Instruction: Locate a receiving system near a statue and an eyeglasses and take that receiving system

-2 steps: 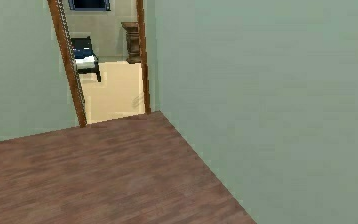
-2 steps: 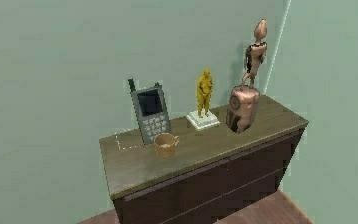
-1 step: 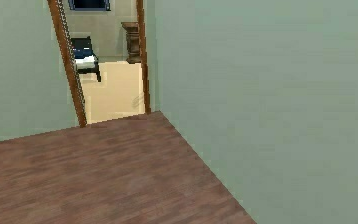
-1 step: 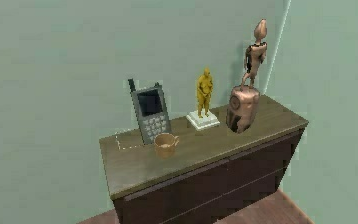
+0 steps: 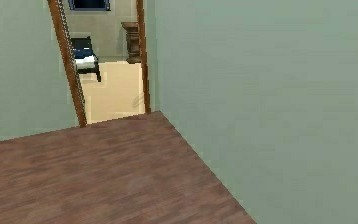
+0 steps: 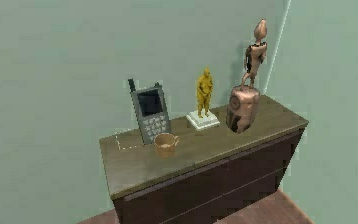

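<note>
Pincer: state cannot be told, so positions are given among the objects. In the arm side view, a dark wooden dresser (image 6: 219,146) stands against a pale green wall. The receiving system (image 6: 149,108), a grey handset with an antenna, stands upright on its top. Just beside it is a small brown cup (image 6: 166,144), then a golden statue (image 6: 204,98), a copper-coloured vessel (image 6: 244,108) and a tall brown figure (image 6: 255,57). In the forward view, a wooden floor (image 5: 87,180) leads to a doorway (image 5: 105,70).
</note>
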